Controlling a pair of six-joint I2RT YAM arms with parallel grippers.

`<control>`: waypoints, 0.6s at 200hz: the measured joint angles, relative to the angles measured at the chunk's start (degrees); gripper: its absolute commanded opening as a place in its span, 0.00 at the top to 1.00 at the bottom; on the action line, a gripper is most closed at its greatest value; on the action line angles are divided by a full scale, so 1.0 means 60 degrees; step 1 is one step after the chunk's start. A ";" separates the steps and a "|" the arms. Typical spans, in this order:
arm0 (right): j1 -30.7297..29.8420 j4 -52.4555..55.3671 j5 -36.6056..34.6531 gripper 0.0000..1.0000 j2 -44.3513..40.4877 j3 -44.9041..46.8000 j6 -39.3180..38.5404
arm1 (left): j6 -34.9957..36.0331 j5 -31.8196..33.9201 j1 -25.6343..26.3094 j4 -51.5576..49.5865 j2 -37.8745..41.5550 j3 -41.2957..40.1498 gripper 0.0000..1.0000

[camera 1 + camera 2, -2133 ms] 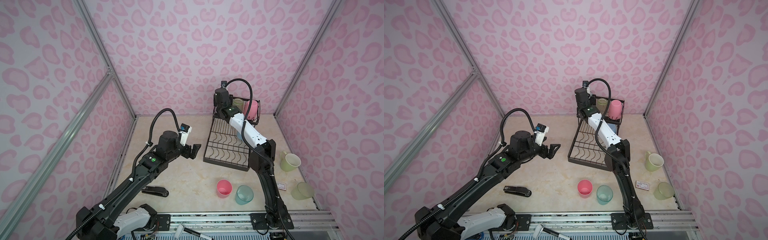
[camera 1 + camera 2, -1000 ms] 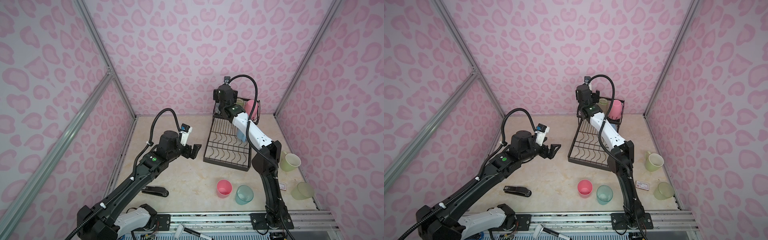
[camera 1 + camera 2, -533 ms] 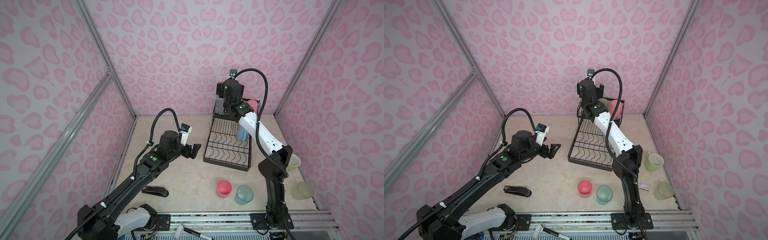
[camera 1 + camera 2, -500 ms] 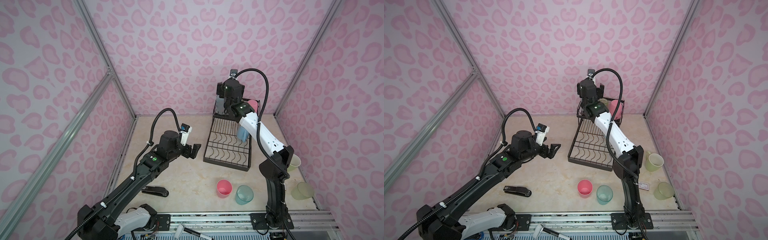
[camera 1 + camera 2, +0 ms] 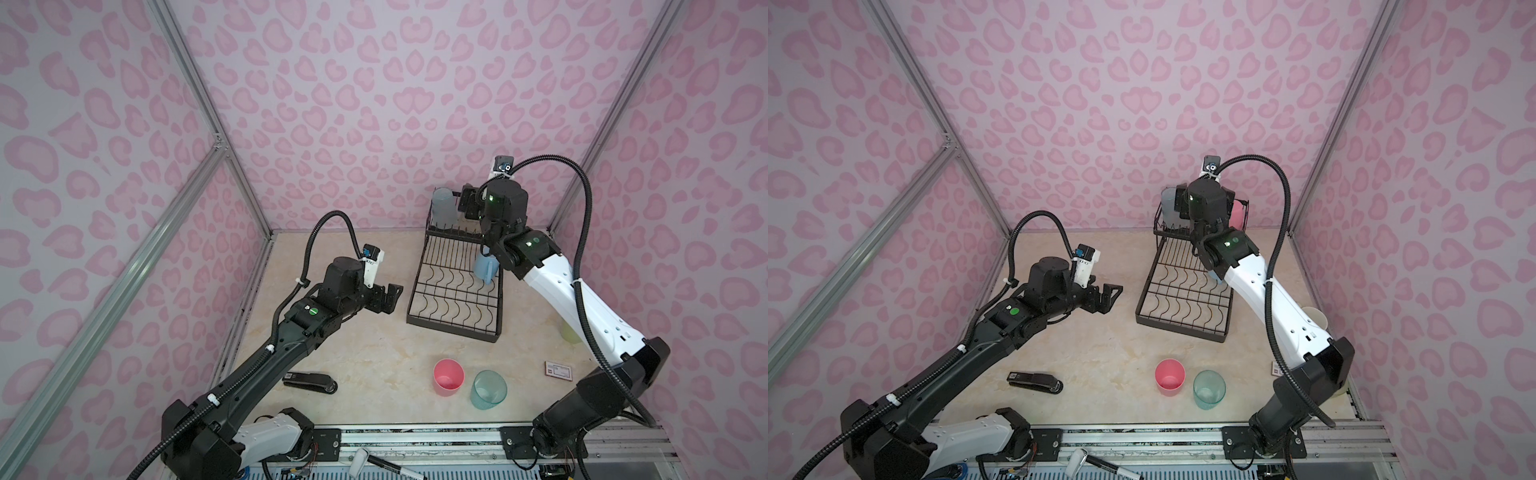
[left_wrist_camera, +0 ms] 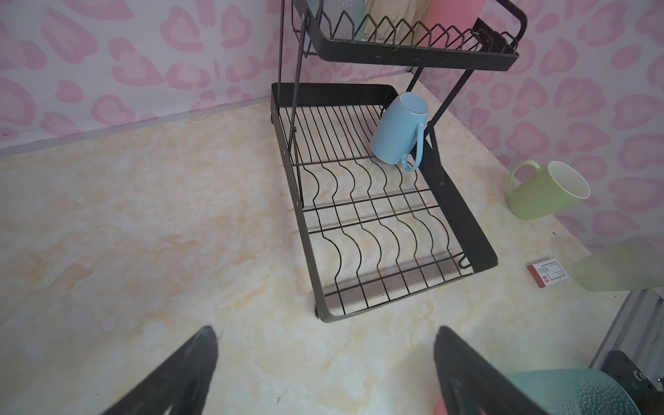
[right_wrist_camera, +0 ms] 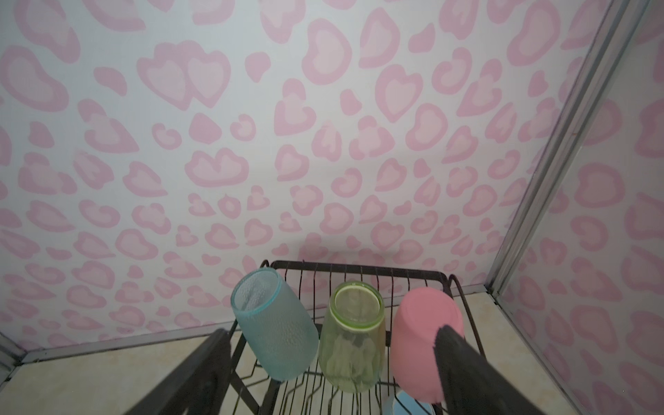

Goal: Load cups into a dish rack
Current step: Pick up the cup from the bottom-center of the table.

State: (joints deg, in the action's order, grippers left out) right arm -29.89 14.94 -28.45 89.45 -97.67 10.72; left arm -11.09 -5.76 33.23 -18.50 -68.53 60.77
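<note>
In rack (image 6: pixel 467 222): three tumblers (image 7: pixel 354 345) in upper basket (image 6: pixel 413 57), blue mug (image 6: pixel 399 131) on lower grid. Above the basket, right fingers (image 7: pixel 197 377) wide, empty; left fingers (image 6: pixel 179 377) wide over tabletop (image 5: pixel 374 353). Best: lift straight clear of rims, then fetch pink cup (image 5: pixel 448 376).

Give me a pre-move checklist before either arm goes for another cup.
1. Right gripper empty: ok, jaws open above the dish rack.
2. Clearance from racked pink tumbler: cannot tell.
3. Left gripper empty: ok, open over the table.
4. Grey-blue tumbler and yellowish tumbler upside down in the upper basket: ok.
5. Light blue mug seated: not ok, tilted on the lower grid.
6. All loaded: not ok; teal tumbler and second pink tumbler stand on the table.
</note>
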 measured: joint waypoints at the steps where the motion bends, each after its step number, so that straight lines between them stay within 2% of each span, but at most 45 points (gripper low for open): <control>1: 0.0000 0.0018 0.0004 0.14 -0.0055 0.0084 0.0033 | -0.0007 0.0004 0.0000 -0.0004 -0.0007 0.0004 0.05; 46: -0.0062 0.0845 0.0510 0.18 -0.1953 0.3107 0.0678 | -0.0255 0.0029 0.0000 -0.0401 -0.0550 0.0291 0.08; 84: -0.0058 0.1446 0.0878 0.19 -0.3009 0.5173 0.1235 | -0.0397 0.0036 0.0066 -0.0787 -0.1304 0.0619 0.10; 120: 0.0200 0.1450 0.1319 0.20 -0.3821 0.6623 0.1661 | -0.0433 0.0233 0.0601 -0.1177 -0.2007 0.0856 0.12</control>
State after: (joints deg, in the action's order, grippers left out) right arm -28.69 23.64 -20.53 66.52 -57.93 20.69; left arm -13.69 -4.36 36.84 -25.56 -80.58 65.91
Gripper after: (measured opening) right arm 0.804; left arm 0.892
